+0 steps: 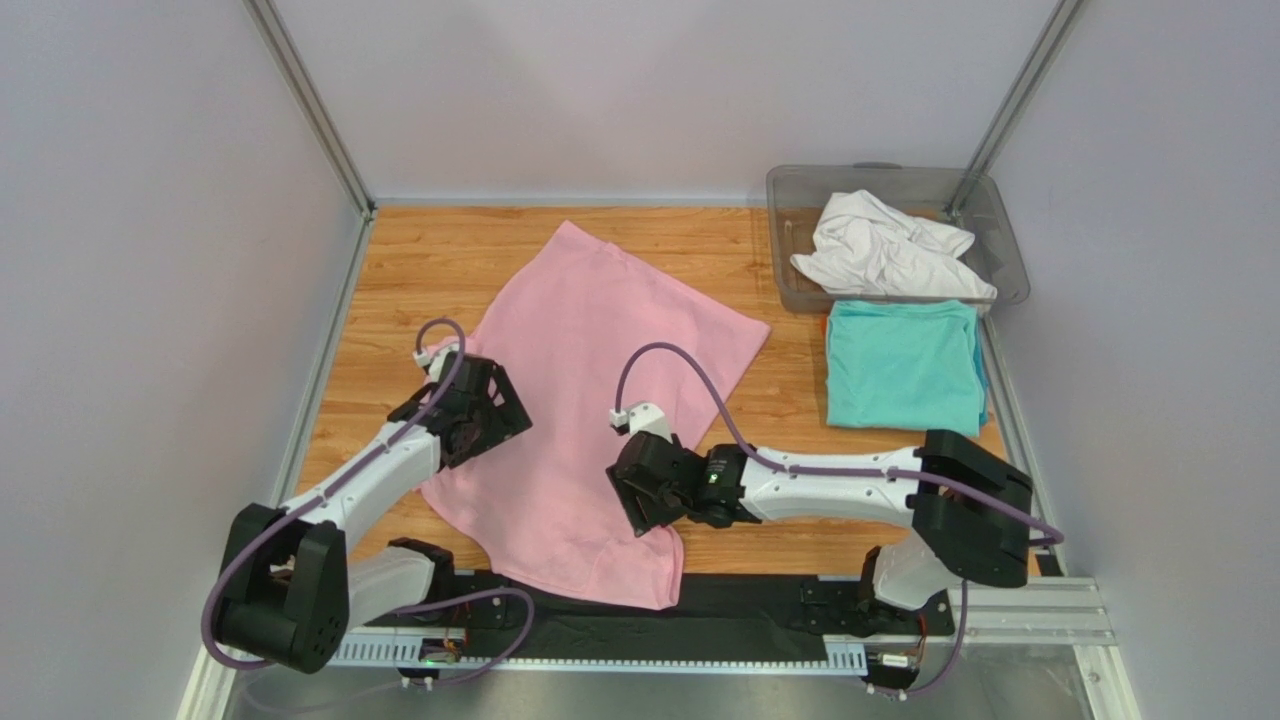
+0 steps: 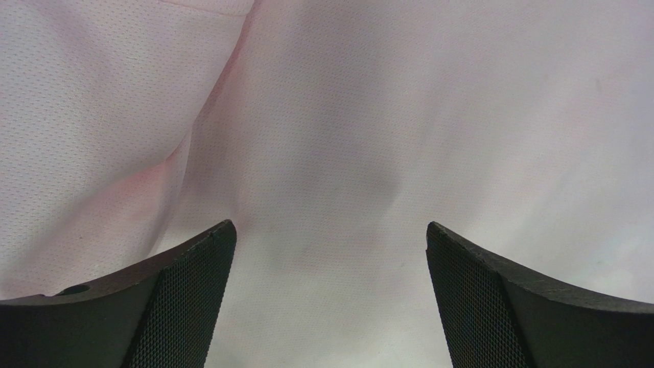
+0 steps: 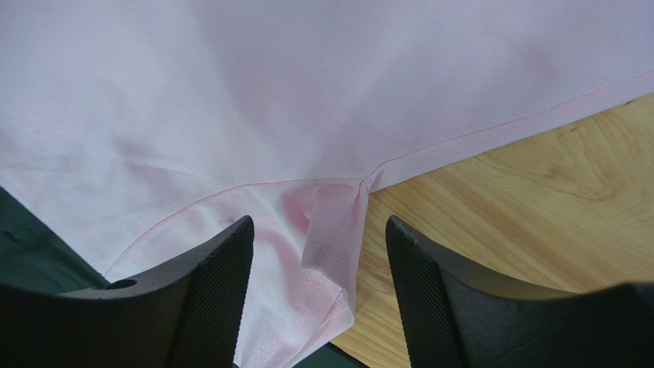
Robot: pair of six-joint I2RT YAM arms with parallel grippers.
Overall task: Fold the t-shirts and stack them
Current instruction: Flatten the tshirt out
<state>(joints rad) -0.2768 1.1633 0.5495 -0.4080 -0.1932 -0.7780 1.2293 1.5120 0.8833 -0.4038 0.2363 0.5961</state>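
Observation:
The light pink t-shirt (image 1: 594,383) lies spread across the middle of the wooden table, its near part hanging over the black front rail. My left gripper (image 1: 484,408) is open just above the shirt's left edge; its view shows only pink cloth (image 2: 330,130) between the fingers (image 2: 192,291). My right gripper (image 1: 649,483) is open over the shirt's right near edge, with a folded sleeve (image 3: 330,230) between its fingers (image 3: 222,284). The teal t-shirt (image 1: 905,365) lies folded at the right. The white t-shirt (image 1: 887,248) is crumpled in the bin.
A clear grey plastic bin (image 1: 796,203) stands at the back right corner. Grey walls and metal posts close the table on three sides. The black rail (image 1: 751,615) runs along the near edge. Bare wood (image 3: 537,199) shows right of the pink shirt.

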